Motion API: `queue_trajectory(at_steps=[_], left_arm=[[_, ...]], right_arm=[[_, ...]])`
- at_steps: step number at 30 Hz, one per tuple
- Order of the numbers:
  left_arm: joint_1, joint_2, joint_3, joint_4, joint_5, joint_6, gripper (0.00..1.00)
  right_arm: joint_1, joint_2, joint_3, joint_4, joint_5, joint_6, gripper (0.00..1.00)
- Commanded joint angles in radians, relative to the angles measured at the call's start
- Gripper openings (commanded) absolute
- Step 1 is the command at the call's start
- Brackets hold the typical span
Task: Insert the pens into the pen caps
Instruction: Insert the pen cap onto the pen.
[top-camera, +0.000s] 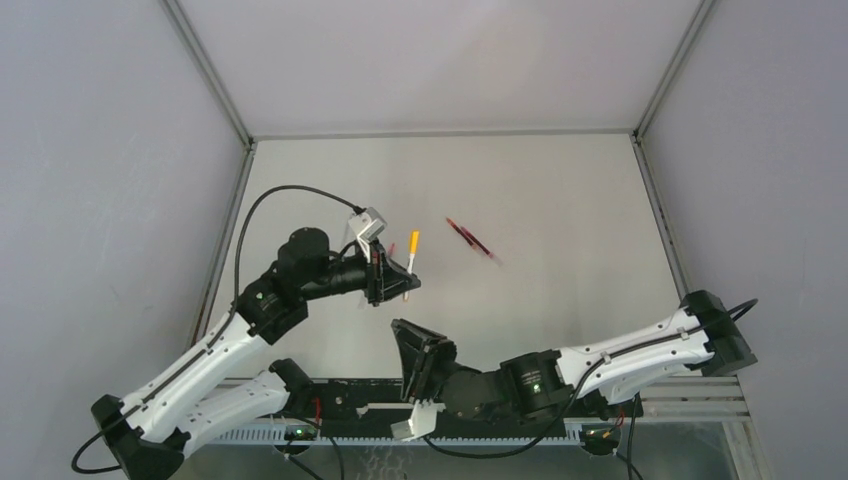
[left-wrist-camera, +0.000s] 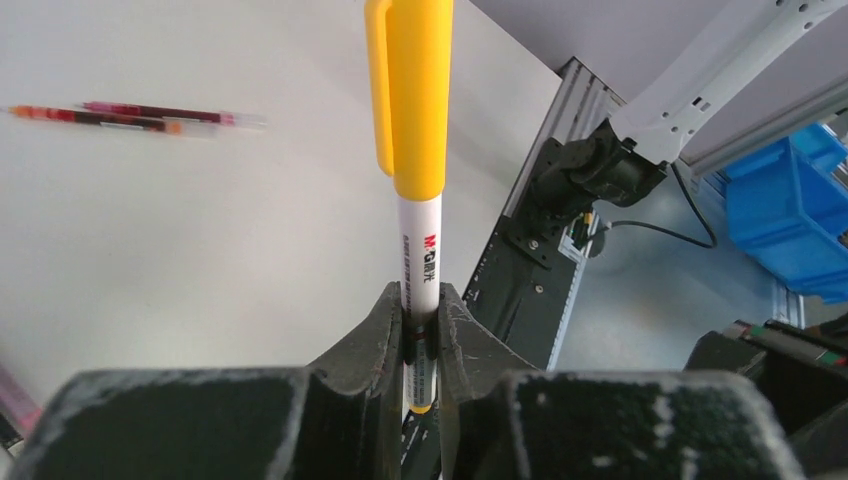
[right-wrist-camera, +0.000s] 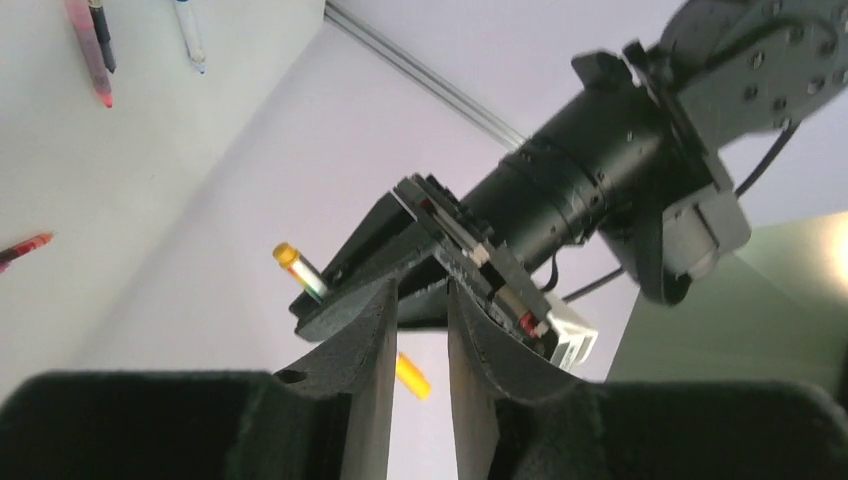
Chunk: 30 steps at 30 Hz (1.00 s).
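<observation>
yellow cap (left-wrist-camera: 420, 90) is on the end of a white-barrelled pen (left-wrist-camera: 418, 245), and the left gripper (left-wrist-camera: 420, 300) has that pen pinched between its two fingers, which are closed tight on the printed barrel. the capped end stands clear beyond the fingertips, and the pen's short yellow tail pokes out on the near side of the grip. in the top view the left gripper (top-camera: 392, 276) holds the pen (top-camera: 411, 255) above the white table (top-camera: 560, 300), left of the table's middle, with the cap pointing toward the far side.

the right gripper (top-camera: 404, 335) sits just nearer the arm bases than the pen, close to its tail end but apart from it. its wrist camera shows its fingers (right-wrist-camera: 370, 340) parted by only a narrow slot, with nothing gripped. the left gripper (right-wrist-camera: 345, 300) fills the view beyond them, the yellow tail (right-wrist-camera: 297, 267) sticks out to one side, and a bit of the yellow cap (right-wrist-camera: 412, 375) shows through the slot.

two reddish pens (top-camera: 468, 236) lie side by side on the table to the right of the held pen, well apart from both grippers. the right wrist view also shows a pink pen (right-wrist-camera: 85, 45), a dark pen (right-wrist-camera: 101, 35) and a blue-tipped pen (right-wrist-camera: 190, 35) lying close together on the table.
</observation>
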Motion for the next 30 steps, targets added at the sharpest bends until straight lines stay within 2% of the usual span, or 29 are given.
queue_trajectory(at_steps=[1,7,11,14,16,18,21,25,30], left_arm=[[0.006,-0.053,-0.019,0.051,-0.076,0.034,0.0],[0.006,-0.217,-0.054,0.066,-0.155,0.111,0.0],[0.006,-0.359,-0.1,0.098,-0.162,0.222,0.0],[0.005,-0.432,-0.129,0.122,-0.165,0.296,0.0],[0.005,-0.457,-0.135,0.113,-0.127,0.36,0.0],[0.005,-0.464,-0.136,0.112,-0.122,0.393,0.0],[0.006,-0.463,-0.137,0.126,-0.116,0.41,0.0],[0.005,-0.475,-0.147,0.159,-0.095,0.412,0.0],[0.006,-0.504,-0.163,0.202,-0.055,0.392,0.0]], right_arm=[[0.001,-0.102,0.019,-0.005,0.025,0.164,0.32],[-0.012,-0.232,0.019,-0.03,0.051,0.598,0.32],[-0.06,-0.33,0.019,-0.013,0.012,0.988,0.31],[-0.126,-0.398,-0.012,0.109,0.007,1.264,0.34],[-0.205,-0.45,-0.052,0.179,-0.027,1.485,0.39],[-0.313,-0.495,-0.058,0.158,-0.084,1.733,0.44],[-0.527,-0.536,-0.058,0.099,-0.3,1.996,0.46],[-0.773,-0.537,-0.069,0.116,-0.624,2.169,0.46],[-0.874,-0.486,-0.069,0.192,-0.881,2.154,0.46]])
